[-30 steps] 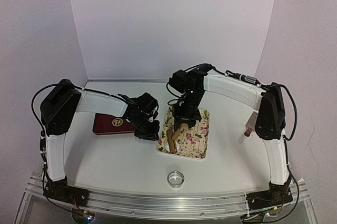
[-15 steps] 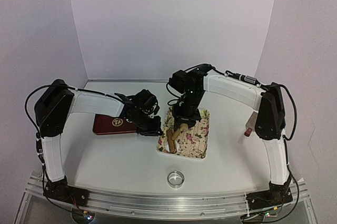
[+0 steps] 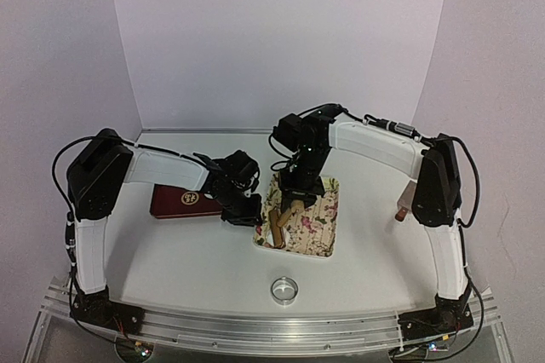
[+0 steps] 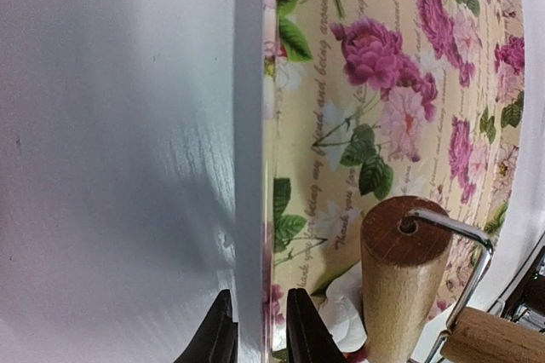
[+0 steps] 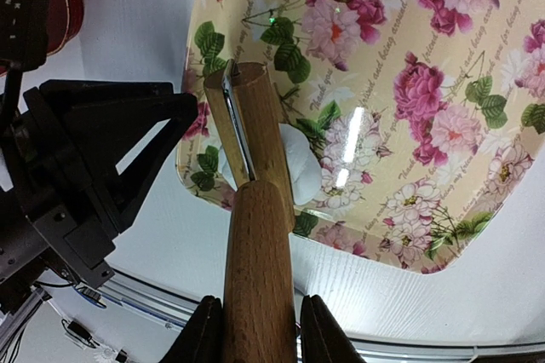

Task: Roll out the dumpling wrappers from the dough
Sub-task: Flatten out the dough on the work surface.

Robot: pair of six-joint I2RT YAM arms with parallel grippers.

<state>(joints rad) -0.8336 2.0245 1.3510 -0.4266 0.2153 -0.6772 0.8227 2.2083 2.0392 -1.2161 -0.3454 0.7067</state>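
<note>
The dough (image 5: 300,169) is a small white lump in the near-left corner of the flowered tray (image 5: 443,107); it also shows in the left wrist view (image 4: 344,310). My right gripper (image 5: 260,333) is shut on the handle of a wooden roller (image 5: 254,124), whose barrel lies on the dough. The roller (image 3: 284,219) slants over the tray (image 3: 320,220) in the top view. My left gripper (image 4: 260,342) is open around the tray's left rim (image 4: 252,167), one finger on each side. No dumpling wrappers are in view.
A shiny metal ring cutter (image 3: 284,289) lies on the table in front of the tray. A dark red flat box (image 3: 180,202) lies left of the tray, behind the left arm. A small brown object (image 3: 400,212) lies by the right arm.
The left arm's upper part swung left and came back. The left gripper stays at the tray's left rim. The roller has barely shifted.
</note>
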